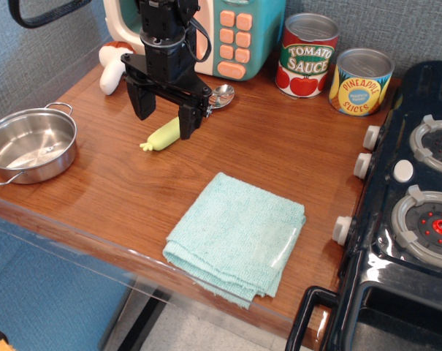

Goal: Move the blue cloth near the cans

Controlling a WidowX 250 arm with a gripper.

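Note:
The blue cloth (237, 236) lies folded flat near the front edge of the wooden counter, its front corner slightly over the edge. The cans stand at the back right: the red-and-white Tomato Sauce can (307, 55) and the yellow-and-blue Pineapple Slices can (361, 81), side by side. My gripper (164, 117) hangs above the counter to the left of the cans and behind the cloth, jaws open and empty.
A steel pot (29, 145) sits at the left edge. A yellow-green toy vegetable (162, 135) lies under the gripper. A spoon (221, 95) and a white mushroom-like toy (112, 69) lie by the toy microwave (231, 33). A toy stove (418, 197) borders the right.

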